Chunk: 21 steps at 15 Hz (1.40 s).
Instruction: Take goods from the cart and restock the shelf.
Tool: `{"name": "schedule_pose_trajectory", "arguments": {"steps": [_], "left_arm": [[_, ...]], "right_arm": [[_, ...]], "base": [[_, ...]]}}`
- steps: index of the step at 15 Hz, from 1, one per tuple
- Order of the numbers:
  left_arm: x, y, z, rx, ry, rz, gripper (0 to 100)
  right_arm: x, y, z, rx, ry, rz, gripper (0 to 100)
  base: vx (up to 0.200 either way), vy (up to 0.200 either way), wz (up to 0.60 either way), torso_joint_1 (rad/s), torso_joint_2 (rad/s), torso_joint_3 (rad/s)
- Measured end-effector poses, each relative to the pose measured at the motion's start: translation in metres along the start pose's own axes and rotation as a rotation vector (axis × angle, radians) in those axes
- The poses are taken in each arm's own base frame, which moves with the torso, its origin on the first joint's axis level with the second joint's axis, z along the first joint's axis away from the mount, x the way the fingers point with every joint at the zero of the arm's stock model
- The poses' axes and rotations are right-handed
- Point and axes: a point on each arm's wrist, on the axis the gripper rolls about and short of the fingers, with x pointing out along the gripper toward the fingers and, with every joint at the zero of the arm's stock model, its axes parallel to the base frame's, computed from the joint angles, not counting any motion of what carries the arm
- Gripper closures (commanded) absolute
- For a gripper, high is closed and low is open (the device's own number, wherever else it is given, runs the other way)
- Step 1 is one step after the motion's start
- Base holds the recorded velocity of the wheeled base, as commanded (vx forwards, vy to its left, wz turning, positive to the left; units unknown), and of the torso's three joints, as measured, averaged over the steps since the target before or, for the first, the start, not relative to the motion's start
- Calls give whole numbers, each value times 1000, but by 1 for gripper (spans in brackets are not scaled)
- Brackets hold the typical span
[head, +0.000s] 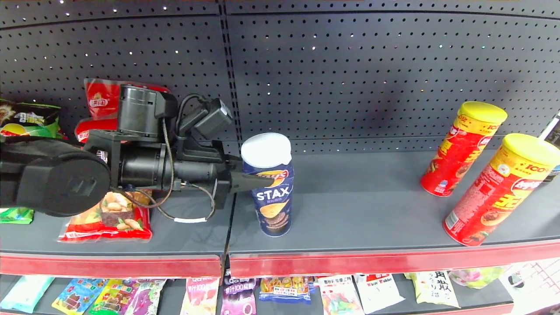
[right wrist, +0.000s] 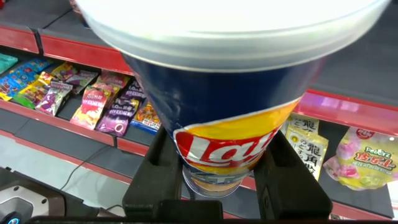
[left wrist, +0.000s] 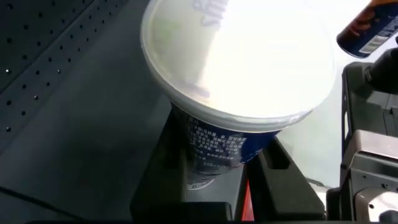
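A blue chips can (head: 267, 192) with a white lid stands upright on the grey shelf (head: 358, 205), near its front edge at the middle. My left gripper (head: 262, 179) comes in from the left and is shut on the can's upper half. In the left wrist view the white-lidded can (left wrist: 236, 56) sits between the two black fingers (left wrist: 161, 180). My right gripper (right wrist: 217, 174) is shut on a second blue chips can (right wrist: 230, 106), held in front of the lower shelves. That second can (left wrist: 373, 28) also peeks into the left wrist view's corner.
Two red chips cans with yellow lids (head: 461, 148) (head: 498, 190) stand on the shelf's right end. Snack bags (head: 107, 218) lie at the left under my arm, with a red bag (head: 98, 100) behind. Small packets (head: 284, 288) line the shelf below. Bare shelf lies between the blue and red cans.
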Motion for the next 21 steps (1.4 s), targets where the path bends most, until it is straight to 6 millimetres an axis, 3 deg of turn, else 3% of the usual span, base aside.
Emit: {"name": "schedule_pose_trajectory", "arguments": {"steps": [8,21], "left_arm": [[-11,-13,-2,-13,0,-15,100],[-10,-15,-2,-33,0,-24,100]], "right_arm": [[1,0,-1,1,4,1,100],[1,0,-2,2,6,0,100]], "base": [[0,0,0,0,0,0],[0,0,0,0,0,0]]}}
